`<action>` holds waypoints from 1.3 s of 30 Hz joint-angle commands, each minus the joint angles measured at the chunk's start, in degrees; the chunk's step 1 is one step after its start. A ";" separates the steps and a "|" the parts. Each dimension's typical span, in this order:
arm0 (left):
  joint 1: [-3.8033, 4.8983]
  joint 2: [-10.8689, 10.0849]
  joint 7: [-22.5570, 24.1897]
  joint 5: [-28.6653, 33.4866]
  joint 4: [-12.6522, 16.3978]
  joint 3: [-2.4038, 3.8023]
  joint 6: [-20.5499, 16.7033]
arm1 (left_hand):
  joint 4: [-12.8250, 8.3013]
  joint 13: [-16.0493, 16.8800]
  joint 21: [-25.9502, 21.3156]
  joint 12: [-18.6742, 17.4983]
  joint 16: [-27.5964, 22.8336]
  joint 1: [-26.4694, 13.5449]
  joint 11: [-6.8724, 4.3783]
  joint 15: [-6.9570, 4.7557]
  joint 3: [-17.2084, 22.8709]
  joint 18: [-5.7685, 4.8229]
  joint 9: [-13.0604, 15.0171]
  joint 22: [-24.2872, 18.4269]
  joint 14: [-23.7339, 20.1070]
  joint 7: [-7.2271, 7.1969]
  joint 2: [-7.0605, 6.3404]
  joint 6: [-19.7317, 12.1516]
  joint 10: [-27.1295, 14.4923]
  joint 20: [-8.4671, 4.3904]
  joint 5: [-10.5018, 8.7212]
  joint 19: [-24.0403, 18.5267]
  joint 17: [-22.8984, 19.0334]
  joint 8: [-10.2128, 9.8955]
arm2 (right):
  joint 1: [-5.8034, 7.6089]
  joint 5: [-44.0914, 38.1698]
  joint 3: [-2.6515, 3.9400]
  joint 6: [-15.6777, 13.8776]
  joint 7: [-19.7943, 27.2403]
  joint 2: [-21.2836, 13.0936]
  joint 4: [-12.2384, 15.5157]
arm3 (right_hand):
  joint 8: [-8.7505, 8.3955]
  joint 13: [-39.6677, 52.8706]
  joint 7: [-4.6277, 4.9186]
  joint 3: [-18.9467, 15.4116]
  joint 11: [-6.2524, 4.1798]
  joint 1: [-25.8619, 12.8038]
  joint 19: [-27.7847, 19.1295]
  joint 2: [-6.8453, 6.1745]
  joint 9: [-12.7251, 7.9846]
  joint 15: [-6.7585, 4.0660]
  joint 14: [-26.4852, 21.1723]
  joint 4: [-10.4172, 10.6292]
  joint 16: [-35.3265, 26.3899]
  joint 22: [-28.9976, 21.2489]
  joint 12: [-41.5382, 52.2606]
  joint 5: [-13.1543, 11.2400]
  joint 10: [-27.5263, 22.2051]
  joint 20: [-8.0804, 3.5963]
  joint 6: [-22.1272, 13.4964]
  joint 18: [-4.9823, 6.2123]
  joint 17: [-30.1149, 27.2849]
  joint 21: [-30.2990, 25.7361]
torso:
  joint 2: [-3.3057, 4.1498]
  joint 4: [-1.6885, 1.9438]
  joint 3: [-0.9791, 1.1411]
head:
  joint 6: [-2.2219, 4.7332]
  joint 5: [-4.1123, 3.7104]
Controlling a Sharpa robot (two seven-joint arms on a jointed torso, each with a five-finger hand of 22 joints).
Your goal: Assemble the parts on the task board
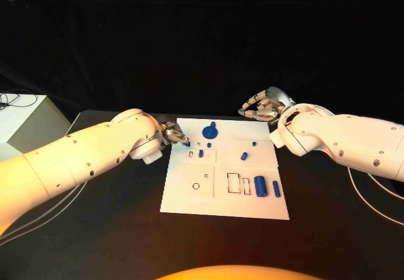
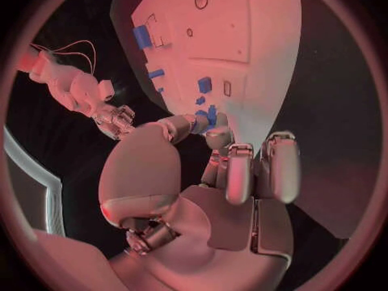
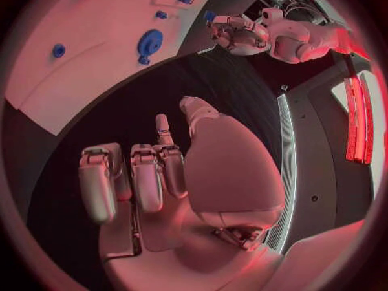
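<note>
Task board (image 1: 220,195) at centre of black worktop (image 1: 110,233). Left robot hand (image 1: 174,136) at board's 10 o'clock corner, thumb and finger pinching small blue part (image 2: 207,117) at board edge. Right robot hand (image 1: 263,108) off board at its 1 o'clock, above worktop, fingers curled in, holding nothing. Round blue part (image 1: 209,132) near board's 12 o'clock edge; blue cylinder (image 1: 261,186) and slim blue bar (image 1: 276,188) at 4 o'clock.
</note>
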 commanded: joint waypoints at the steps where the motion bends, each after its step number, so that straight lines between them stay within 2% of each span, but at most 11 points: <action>1: -0.37 0.35 0.01 -1.57 -0.13 -0.14 -1.46 | -6.54 0.05 0.10 0.20 0.29 -0.13 -0.13 -0.42 6.29 -0.34 4.31 2.27 5.80 -1.98 0.33 2.21 0.53 -0.22 0.23 0.34 14.93 4.36 | -0.07 -0.18 0.02 0.63 0.48 0.06 0.05 | 0.32 11.84 0.00 0.31 -0.25 -0.67 5.31 0.12 0.10 -0.17 5.74 -0.08 -0.18 14.05 -0.21 0.23 2.54 -0.28 -0.52 0.04 14.18 -0.34 | 0.11 -0.04 0.04 | -0.09 0.05; 8: -1.03 1.08 -0.11 -1.76 -1.14 -0.94 -0.96 | -6.54 -0.03 0.10 0.14 0.27 -0.13 -0.15 -0.43 6.30 -0.35 4.32 2.29 5.79 -2.00 0.34 2.23 0.52 -0.23 0.24 0.35 14.90 4.37 | -0.11 -0.17 0.02 0.64 0.52 0.11 0.08 | 0.32 11.84 0.00 0.31 -0.25 -0.67 5.31 0.12 0.10 -0.17 5.74 -0.08 -0.18 14.05 -0.21 0.23 2.54 -0.28 -0.52 0.04 14.18 -0.34 | 0.20 0.00 0.01 | -0.29 0.05; 12: -1.46 1.52 -0.13 -1.91 -1.58 -1.19 -0.96 | -6.54 -0.03 0.10 0.14 0.27 -0.13 -0.15 -0.43 6.30 -0.35 4.32 2.29 5.79 -2.00 0.34 2.23 0.52 -0.23 0.24 0.35 14.90 4.37 | -0.12 -0.17 0.02 0.65 0.54 0.17 0.09 | 0.32 11.84 0.00 0.31 -0.25 -0.67 5.31 0.12 0.10 -0.17 5.74 -0.08 -0.18 14.05 -0.21 0.23 2.54 -0.28 -0.52 0.04 14.18 -0.34 | 0.25 -0.05 0.02 | -0.35 0.06; 20: -1.81 2.18 -0.24 -2.28 -2.49 -1.30 -0.08 | -6.52 -0.13 0.09 0.06 0.24 -0.13 -0.17 -0.47 6.33 -0.34 4.34 2.27 5.77 -2.02 0.38 2.23 0.51 -0.26 0.26 0.34 14.82 4.39 | -0.12 -0.17 0.02 0.70 0.55 0.20 0.11 | 0.34 11.83 -0.01 0.42 -0.26 -0.71 5.30 0.12 0.14 -0.18 5.73 -0.11 -0.20 14.03 -0.21 0.25 2.54 -0.29 -0.54 0.04 14.15 -0.37 | 0.29 -0.05 0.09 | -0.55 0.00; 39: -2.21 3.01 -0.58 -3.50 -3.47 -1.48 3.03 | -6.53 -0.35 0.09 -0.13 0.26 -0.11 -0.22 -0.54 6.40 -0.34 4.39 2.27 5.79 -2.06 0.42 2.19 0.48 -0.34 0.26 0.36 14.87 4.40 | -0.13 -0.17 0.02 0.78 0.50 0.08 0.19 | 0.34 11.83 -0.01 0.42 -0.26 -0.71 5.30 0.12 0.14 -0.18 5.73 -0.11 -0.20 14.03 -0.21 0.25 2.54 -0.29 -0.54 0.04 14.15 -0.37 | 0.31 -0.09 0.07 | -0.93 -0.18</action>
